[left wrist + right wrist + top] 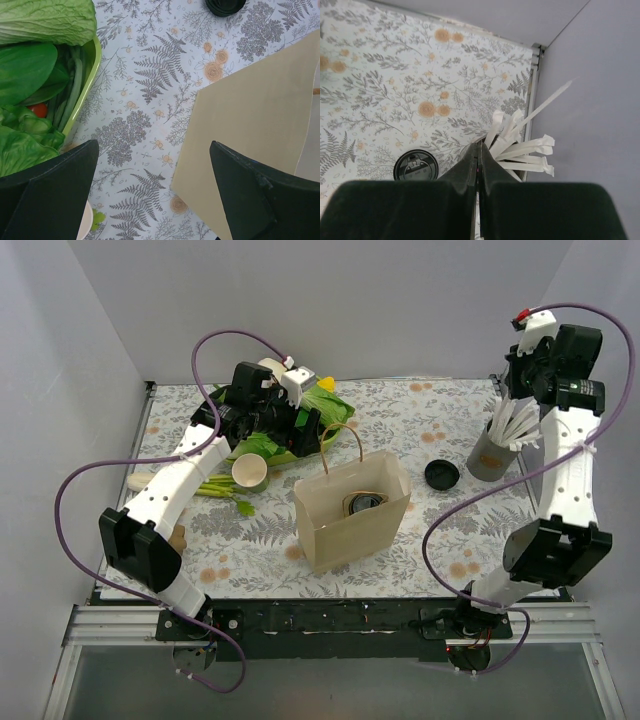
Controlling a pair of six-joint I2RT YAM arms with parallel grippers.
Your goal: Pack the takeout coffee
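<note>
sitting inside the open paper bag [345,535] at the middle of the surface [420,410], the takeout coffee [366,503] shows only its black lid from above, well apart from both hands. a loose black lid [441,474] lies on the surface just right of the bag, between it and a grey cup of white straws [490,458]. left of the bag is an open green cup [250,473], cream inside showing, near a green tray [94,60] of leafy vegetables. the left hand [154,150] hangs released, fingers wide, over bare surface between tray and bag. the right hand [479,147] is clenched tight right over the straws; whether it pinches one cannot be told
</note>
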